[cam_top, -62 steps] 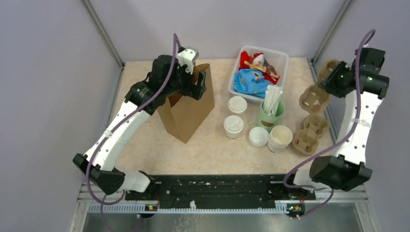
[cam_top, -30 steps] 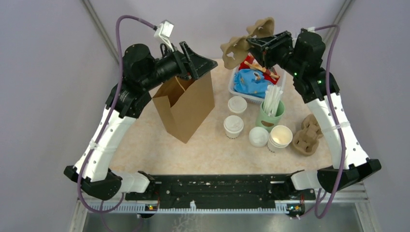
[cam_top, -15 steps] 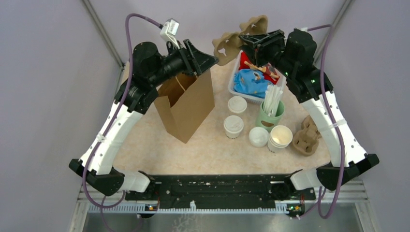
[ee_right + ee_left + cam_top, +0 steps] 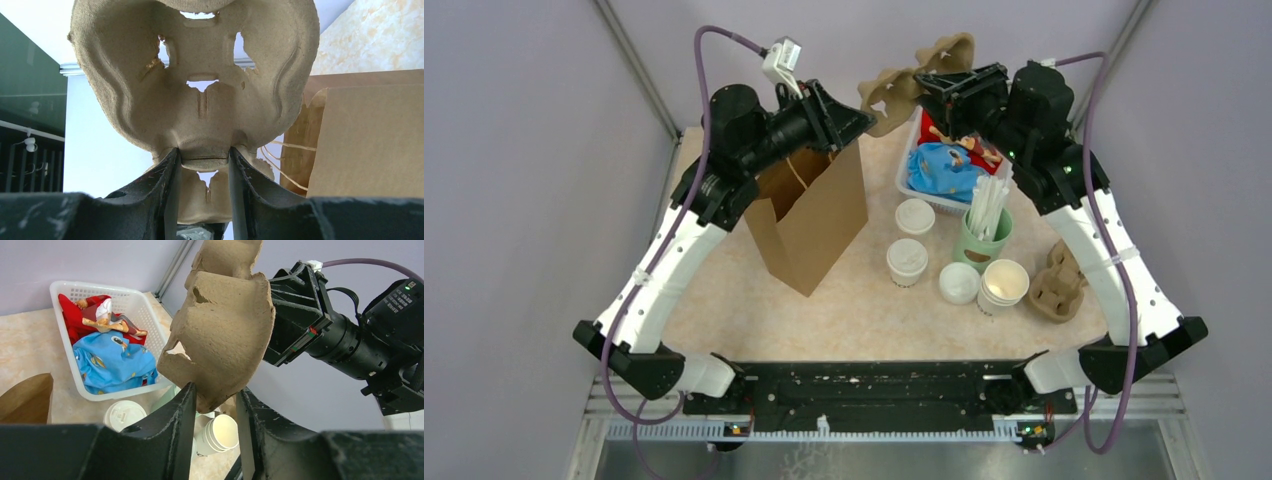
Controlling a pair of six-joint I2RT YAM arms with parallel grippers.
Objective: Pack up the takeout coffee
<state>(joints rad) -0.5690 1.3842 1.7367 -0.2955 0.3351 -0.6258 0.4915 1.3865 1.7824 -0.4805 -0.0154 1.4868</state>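
Cardboard carrier (image 4: 894, 92), upper centre, spans left-right: right end effector (image 4: 202, 160) pinches its middle, left end effector (image 4: 214, 395) narrowly straddles 1 end, grip unclear.

A brown paper bag (image 4: 809, 225) stood left of centre, two lidded white paper cups (image 4: 907, 261) just to its right. Farther right sat a green cup of straws (image 4: 982, 243), with a loose white plastic lid (image 4: 959, 283) and a stack of nested white cups (image 4: 1003, 284) nearer. A white plastic basket (image 4: 936, 203) lay behind them. A moulded-pulp cup carrier (image 4: 914, 80) hung above the far edge, and a spare pulp carrier (image 4: 1062, 280) lay at far right.

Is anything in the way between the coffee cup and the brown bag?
Nothing on the table: only bare tabletop lies between the nearer lidded coffee cup and the paper bag. The left arm does reach across above the bag's top.
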